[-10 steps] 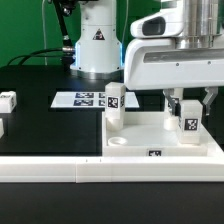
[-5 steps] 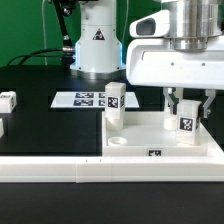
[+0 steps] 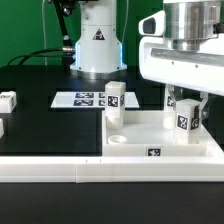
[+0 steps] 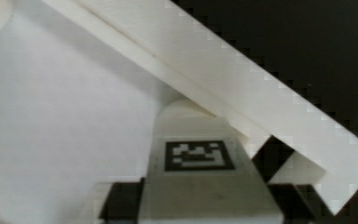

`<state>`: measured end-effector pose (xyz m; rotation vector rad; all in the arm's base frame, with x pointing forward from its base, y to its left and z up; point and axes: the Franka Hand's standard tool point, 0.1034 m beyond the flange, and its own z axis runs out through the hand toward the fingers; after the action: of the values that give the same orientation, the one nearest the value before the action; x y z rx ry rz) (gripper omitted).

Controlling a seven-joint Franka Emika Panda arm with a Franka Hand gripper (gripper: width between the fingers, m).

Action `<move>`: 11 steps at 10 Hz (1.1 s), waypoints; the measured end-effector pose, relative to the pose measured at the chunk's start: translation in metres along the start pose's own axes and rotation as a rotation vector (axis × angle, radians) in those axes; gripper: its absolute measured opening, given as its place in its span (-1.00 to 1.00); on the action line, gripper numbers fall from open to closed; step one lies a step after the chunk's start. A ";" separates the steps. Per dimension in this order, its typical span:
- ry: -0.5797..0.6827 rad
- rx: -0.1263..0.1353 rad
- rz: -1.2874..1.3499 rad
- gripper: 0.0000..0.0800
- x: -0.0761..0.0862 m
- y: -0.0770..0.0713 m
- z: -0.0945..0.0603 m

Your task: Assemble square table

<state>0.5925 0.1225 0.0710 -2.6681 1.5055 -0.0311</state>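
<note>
Going from the exterior view's left: two loose table legs sit apart from everything, one leg further back on the black worktop and another leg nearer the front, half cut off by the edge of the shot. Next comes the marker board, flat on the worktop in front of the robot base. Just beside it a third leg stands upright at the back corner of the square tabletop, which lies with its raised rim up; an open round socket shows at its front corner on that side, and there's a tag on its front wall. The long white border rail runs along the front edge, touching the tabletop. Over at the exterior view's right the claw is pinching a fourth leg, upright, tag facing the camera, down over the tabletop's front right corner; can't tell if it's actually seated in a socket. The wrist view shows that same leg between the fingers, close to the tabletop rim.
</note>
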 end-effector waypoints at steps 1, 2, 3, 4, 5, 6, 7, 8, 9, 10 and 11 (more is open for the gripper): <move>-0.003 0.002 0.031 -0.27 0.000 0.000 0.000; -0.003 0.002 0.012 -0.27 0.000 0.000 0.000; -0.005 0.000 -0.026 -0.09 0.000 0.000 0.000; -0.009 -0.006 -0.079 0.38 -0.001 0.000 0.000; -0.009 -0.008 -0.152 0.38 -0.002 -0.001 -0.001; -0.012 -0.024 -0.268 0.55 -0.004 -0.001 -0.001; -0.014 -0.029 -0.385 0.61 -0.005 -0.002 -0.002; -0.015 -0.029 -0.460 0.61 -0.004 -0.001 -0.001; -0.016 -0.030 -0.504 0.62 -0.004 -0.001 -0.001; -0.017 -0.030 -0.592 0.62 -0.003 -0.001 -0.001; -0.018 -0.030 -0.657 0.62 -0.003 -0.001 -0.001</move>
<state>0.5911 0.1257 0.0722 -3.0381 0.5688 -0.0227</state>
